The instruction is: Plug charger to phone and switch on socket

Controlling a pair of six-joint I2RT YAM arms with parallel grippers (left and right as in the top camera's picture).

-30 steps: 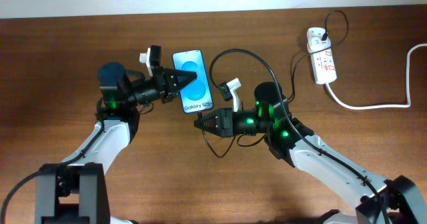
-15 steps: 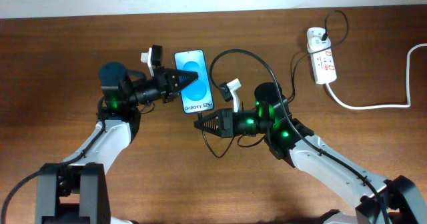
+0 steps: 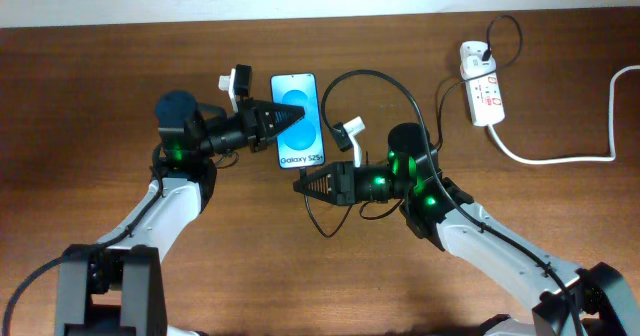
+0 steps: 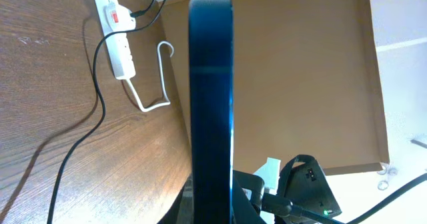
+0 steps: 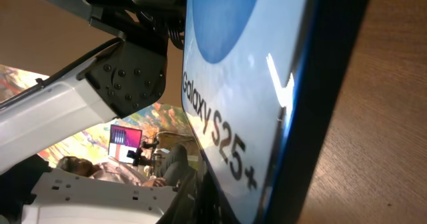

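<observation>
A brown wooden table [image 3: 100, 76] is seen from above, with a pale wall behind it. One phone [image 3: 305, 146] is held at its left edge by the left gripper [image 3: 288, 119], whose fingers are pinched on it. The phone is held up off the table. Its long axis runs from far to near, and the near short end is turned toward the right gripper [image 3: 298, 187], which lies just beside that end. That gripper's fingers are pressed together, seemingly on the tip of the one charger [image 3: 365, 73], though the tip itself is too small to make out. The gripper is pointed across the phone's axis, not along it, so alignment is judged to be needed. One socket [image 3: 481, 81] lies well apart, nearer the right arm.
</observation>
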